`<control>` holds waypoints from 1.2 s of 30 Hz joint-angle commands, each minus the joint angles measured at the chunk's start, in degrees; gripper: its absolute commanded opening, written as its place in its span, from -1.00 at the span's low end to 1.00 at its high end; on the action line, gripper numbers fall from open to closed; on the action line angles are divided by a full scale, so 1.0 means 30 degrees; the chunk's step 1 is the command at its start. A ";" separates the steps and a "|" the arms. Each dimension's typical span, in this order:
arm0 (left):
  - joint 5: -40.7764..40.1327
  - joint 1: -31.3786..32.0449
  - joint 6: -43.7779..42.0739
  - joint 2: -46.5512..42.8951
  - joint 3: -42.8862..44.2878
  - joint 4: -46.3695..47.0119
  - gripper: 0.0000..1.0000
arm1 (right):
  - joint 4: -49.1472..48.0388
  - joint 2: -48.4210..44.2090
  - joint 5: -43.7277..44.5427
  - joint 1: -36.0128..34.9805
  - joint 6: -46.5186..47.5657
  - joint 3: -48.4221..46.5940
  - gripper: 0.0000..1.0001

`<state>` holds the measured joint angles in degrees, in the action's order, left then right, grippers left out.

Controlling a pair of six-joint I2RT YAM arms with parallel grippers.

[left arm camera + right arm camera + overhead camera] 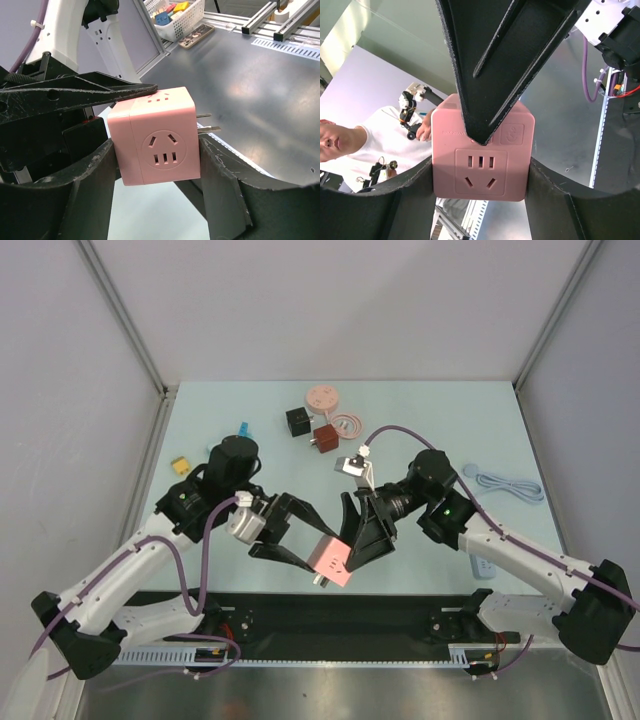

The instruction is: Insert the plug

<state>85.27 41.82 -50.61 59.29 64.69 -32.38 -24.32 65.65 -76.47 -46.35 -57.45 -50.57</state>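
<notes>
Risk lay in the shared hold: above the near edge of the worktop (450, 420), the left gripper (156, 170) and right gripper (480, 175) were both clenched on the pink adaptor cube (332, 560). We judged that uneven pulling could twist or drop it and bend its prongs (207, 125). We counted two grippers, one pink cube, one black cube (298, 421), one dark red cube (325, 437) and two visible prongs.

Left gripper (156, 165); right gripper (480, 175); both clamped
</notes>
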 commanded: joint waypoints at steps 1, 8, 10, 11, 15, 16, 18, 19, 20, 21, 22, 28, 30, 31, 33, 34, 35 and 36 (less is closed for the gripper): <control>-0.0677 -0.0084 -0.0945 0.0452 0.0059 -0.0046 0.08 | -0.2121 -0.0700 -0.0264 -0.0284 -0.0978 -0.0605 -1.00; -0.4571 -0.0084 0.5802 -0.0132 0.0498 0.2291 1.00 | 0.0488 -0.1082 -0.0086 0.2407 0.0547 -0.0578 -1.00; -0.5889 -0.0112 0.8100 -0.0250 0.0557 0.3783 1.00 | 0.0954 -0.0966 -0.0292 0.3577 0.0779 -0.0547 -1.00; -0.7578 -0.0113 0.9618 -0.0309 0.0789 0.3937 1.00 | 0.1189 -0.0906 -0.0408 0.4831 0.0839 -0.0576 -1.00; -0.9644 -0.0989 1.1593 -0.0309 0.1027 0.3704 0.99 | 0.4336 -0.0468 0.0724 0.7355 0.2793 -0.1303 -1.00; -0.9965 -0.1630 1.1886 -0.0280 0.0939 0.3849 1.00 | 0.6124 -0.0292 0.1371 0.7624 0.4050 -0.1860 -1.00; -1.2207 -0.2480 1.3116 0.0127 0.1112 0.3996 1.00 | 1.1293 0.0497 0.4431 0.7861 0.8064 -0.3699 -1.00; -1.3036 -0.2834 1.3497 0.0362 0.1288 0.3997 1.00 | 1.2430 0.0819 0.5614 0.7803 0.8859 -0.4291 -1.00; -1.4204 -0.3215 1.4342 0.0655 0.1522 0.4055 1.00 | 1.3079 0.1142 0.6670 0.7803 0.9273 -0.4587 -1.00; -1.7899 -0.3943 1.4872 0.1093 0.1814 0.4258 0.99 | 1.3318 0.1493 0.8420 0.7716 0.9103 -0.4706 -1.00; -2.0431 -0.4357 1.6096 0.1300 0.1846 0.4870 1.00 | 1.3233 0.1612 0.9221 0.7715 0.8753 -0.4678 -1.00; -2.9220 -1.1382 2.4443 0.4629 0.1669 0.5845 1.00 | 1.2146 0.1146 1.2097 0.7013 0.7809 -0.3799 -1.00; -2.8748 -1.3664 2.7700 0.6479 0.2804 0.4706 0.91 | 1.2876 0.1058 1.2857 0.6719 0.8046 -0.3945 -1.00; -2.8660 -1.3938 2.8232 0.7329 0.3306 0.3366 0.92 | 1.3026 0.0854 1.3007 0.6690 0.8134 -0.3945 -1.00; -3.0789 -1.5109 2.9814 0.9849 0.5174 0.0733 0.75 | 1.3435 0.0735 1.3387 0.6660 0.8222 -0.3974 -1.00; -3.2161 -1.5258 3.0428 1.0727 0.5998 -0.0502 0.71 | 1.3553 0.0648 1.3505 0.6631 0.8281 -0.3975 -1.00; -3.3567 -1.5433 3.1449 1.2505 0.6993 -0.1791 0.68 | 1.3641 0.0502 1.3593 0.6631 0.8281 -0.3975 -1.00; -3.3726 -1.5725 3.1576 1.3567 0.8975 -0.3486 0.63 | 1.3787 0.0413 1.3681 0.6602 0.8339 -0.3975 -1.00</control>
<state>-5.17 -4.45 32.34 93.91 80.97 -28.05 16.62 69.93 -38.52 -26.30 -33.80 -61.56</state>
